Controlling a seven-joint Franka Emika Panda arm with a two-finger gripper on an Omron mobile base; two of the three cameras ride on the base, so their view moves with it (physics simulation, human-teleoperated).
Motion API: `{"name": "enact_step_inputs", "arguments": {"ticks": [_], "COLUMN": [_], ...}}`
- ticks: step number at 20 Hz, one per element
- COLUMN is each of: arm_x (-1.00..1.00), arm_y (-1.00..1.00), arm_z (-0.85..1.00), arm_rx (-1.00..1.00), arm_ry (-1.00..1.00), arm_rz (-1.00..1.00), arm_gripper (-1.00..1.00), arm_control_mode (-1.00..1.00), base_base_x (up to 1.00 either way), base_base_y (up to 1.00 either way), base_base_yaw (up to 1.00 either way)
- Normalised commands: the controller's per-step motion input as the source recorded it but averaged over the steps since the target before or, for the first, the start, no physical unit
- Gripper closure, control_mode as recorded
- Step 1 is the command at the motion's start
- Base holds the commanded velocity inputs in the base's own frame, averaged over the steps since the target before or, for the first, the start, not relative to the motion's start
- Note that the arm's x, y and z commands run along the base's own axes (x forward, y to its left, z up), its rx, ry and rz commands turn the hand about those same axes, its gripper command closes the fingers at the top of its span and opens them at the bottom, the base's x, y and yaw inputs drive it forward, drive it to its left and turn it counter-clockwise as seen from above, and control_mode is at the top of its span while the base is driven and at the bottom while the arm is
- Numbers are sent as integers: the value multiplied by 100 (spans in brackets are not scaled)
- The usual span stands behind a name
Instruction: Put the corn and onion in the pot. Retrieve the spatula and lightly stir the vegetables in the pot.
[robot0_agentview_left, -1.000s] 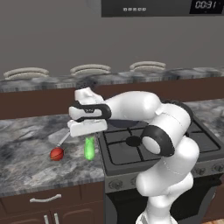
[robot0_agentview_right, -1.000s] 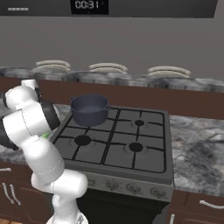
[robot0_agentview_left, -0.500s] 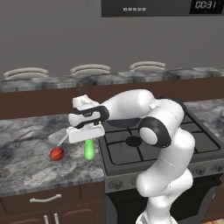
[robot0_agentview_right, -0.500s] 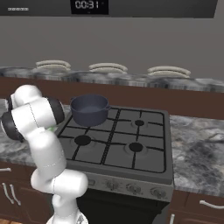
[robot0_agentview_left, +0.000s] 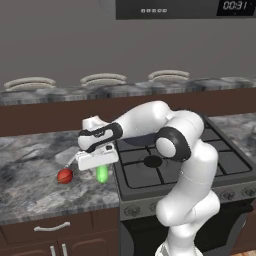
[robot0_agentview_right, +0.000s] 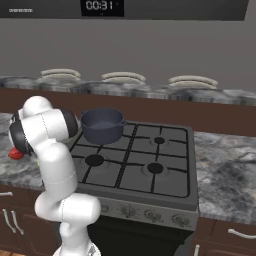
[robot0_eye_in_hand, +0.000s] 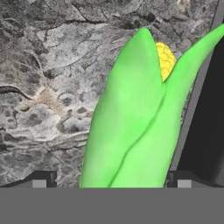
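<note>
2 vegetables: corn and onion lie on the marble counter, left of the stove.
Gripper: gripper low over the corn, jaws spread wide, 1 tip on each side of the husk, nothing gripped.
Corn: green husk, yellow kernels at the tip, beside the stove edge.
Onion: left of the corn, apart from it.
Pot: pot on the stove's back left burner.

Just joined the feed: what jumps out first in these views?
The bright green corn lies on the grey marbled counter by the stove's left edge, with the open gripper right above it, one finger at each side. The red onion sits just to its left, and the dark pot waits on the stove's back-left burner.
</note>
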Motion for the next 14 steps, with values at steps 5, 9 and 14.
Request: {"name": "enact_step_inputs", "arguments": {"ticks": [5, 9, 14], "arm_x": [-2, -6, -2], "arm_y": [0, 0, 0], "arm_z": [-8, -44, -7], "arm_rx": [0, 0, 0], "arm_ry": [0, 0, 0], "arm_rz": [-1, -2, 0], "arm_gripper": [-100, -100, -100], "arm_control_mode": [-100, -100, -100], "base_base_x": [0, 0, 0], "base_base_y": [0, 0, 0], "base_base_yaw": [0, 0, 0]}}
